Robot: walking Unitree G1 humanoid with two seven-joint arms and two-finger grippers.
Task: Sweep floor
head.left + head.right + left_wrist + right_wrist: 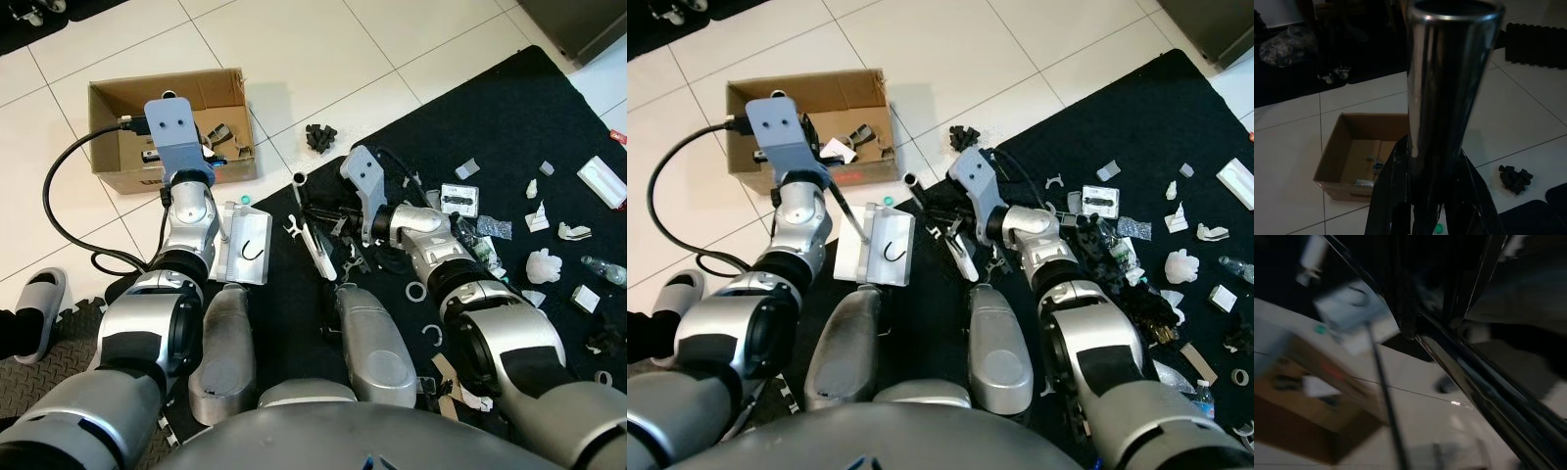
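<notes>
Left gripper (1425, 196): fingers clamped on dustpan handle (1447, 88) | dustpan (877, 247): on mat edge, near cardboard box (167, 108) | right gripper (1435, 328): closed around broom handle (1488, 401) (dark, blurred) | debris (544, 264): scattered over black mat (490, 117)

Your head pair looks steeply down | wrist views sit close | all share the cardboard box (171, 122).

Home room: white tiled floor (323, 59), black rug (509, 127), slipper (39, 313).
</notes>
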